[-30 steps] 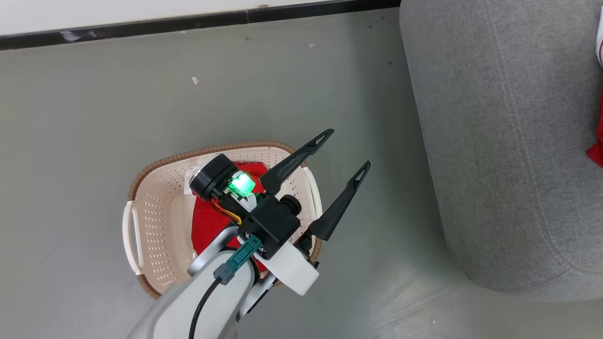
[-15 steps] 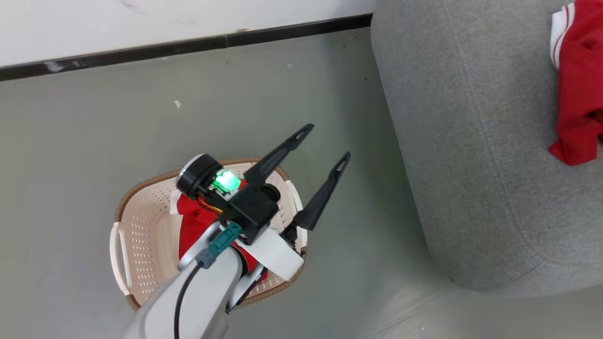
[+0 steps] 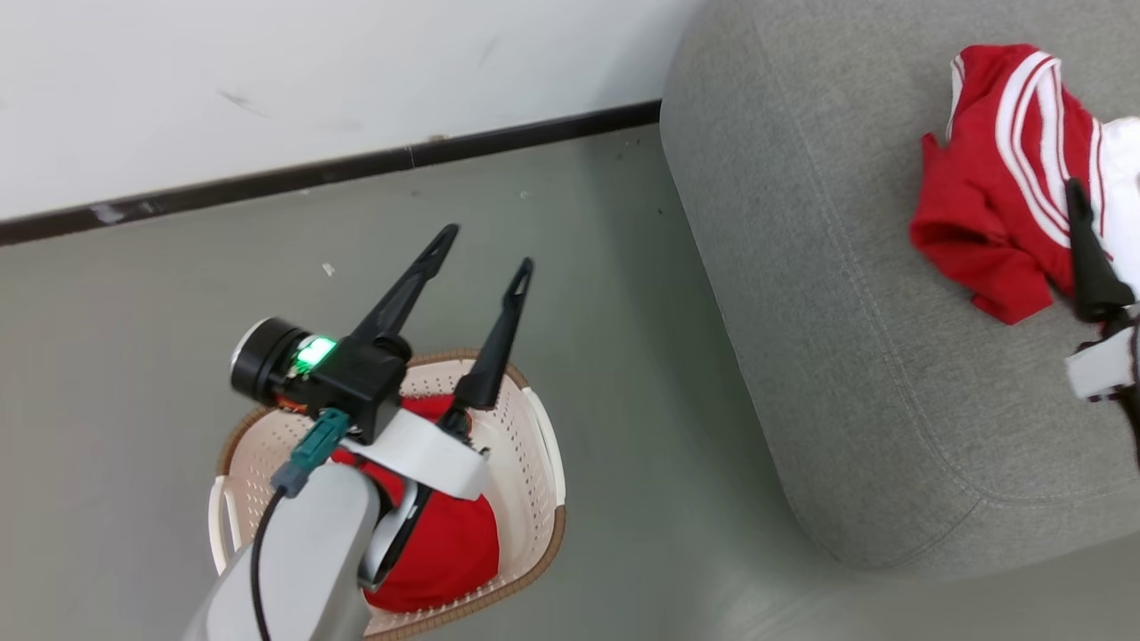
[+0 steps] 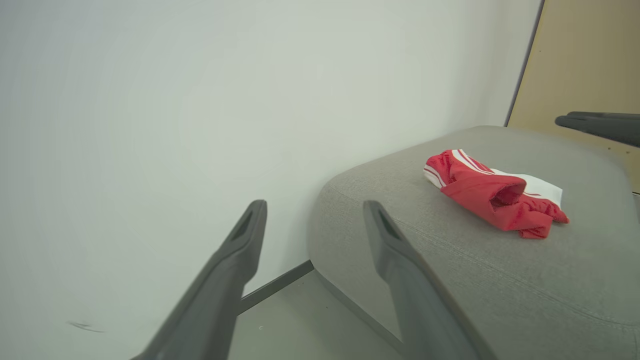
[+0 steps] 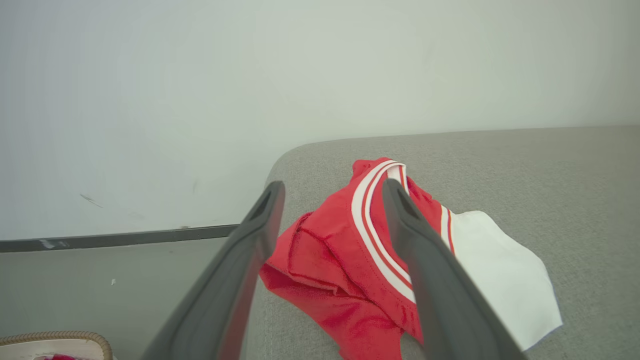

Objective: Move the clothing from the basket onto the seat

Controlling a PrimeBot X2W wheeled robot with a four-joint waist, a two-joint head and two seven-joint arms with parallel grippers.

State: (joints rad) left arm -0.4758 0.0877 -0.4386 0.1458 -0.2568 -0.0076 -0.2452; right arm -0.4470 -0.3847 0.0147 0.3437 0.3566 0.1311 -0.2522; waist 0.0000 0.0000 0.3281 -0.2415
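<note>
**One shirt on the seat, one waiting in the basket**

Close in, the basket (image 3: 545,445) sits on the floor (image 3: 160,320) with a red shirt (image 3: 450,547) bunched in its bottom, partly under the left arm (image 3: 294,552). The left gripper (image 3: 485,251) hovers above the rim, fingers spread and empty, aimed toward the wall (image 3: 267,71) rather than down. This looks like the fetch step: it needs to tip down into the basket and pinch that fabric. Further out, on the seat (image 3: 802,338), a second shirt (image 3: 980,214) lies crumpled, white stripes and a white panel showing. The right gripper (image 5: 332,189) hangs just over it, fingers apart, holding nothing.
</note>
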